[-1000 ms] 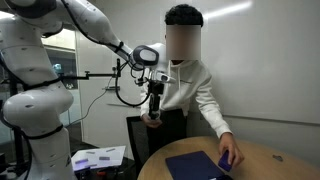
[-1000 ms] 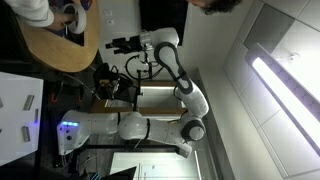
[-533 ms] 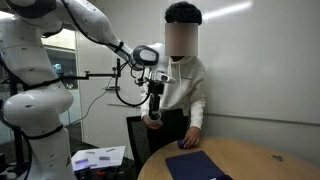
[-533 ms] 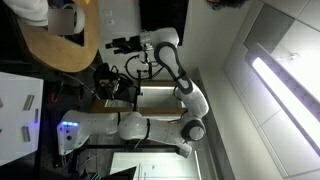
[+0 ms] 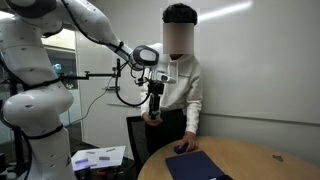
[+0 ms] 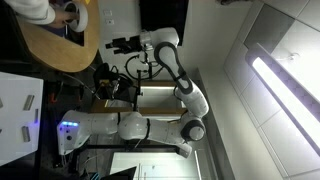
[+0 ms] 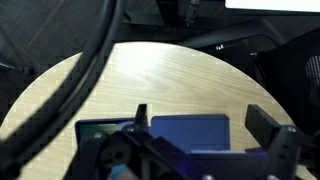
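wrist view: the gripper (image 7: pixel 200 122) hangs above the round wooden table (image 7: pixel 180 75) with its fingers (image 7: pixel 262 124) spread apart, holding nothing. the blue folder (image 7: pixel 190 130) lies flat on the table, framed between the fingers. in an exterior view the person's hand (image 5: pixel 190 131) has drawn back over the last second from the folder's far side to the table edge. a small purple object (image 5: pixel 181 148) now lies just beside the folder. the gripper has not shifted. judgement: the folder now lies uncovered and the hand is out of the area beneath the gripper.
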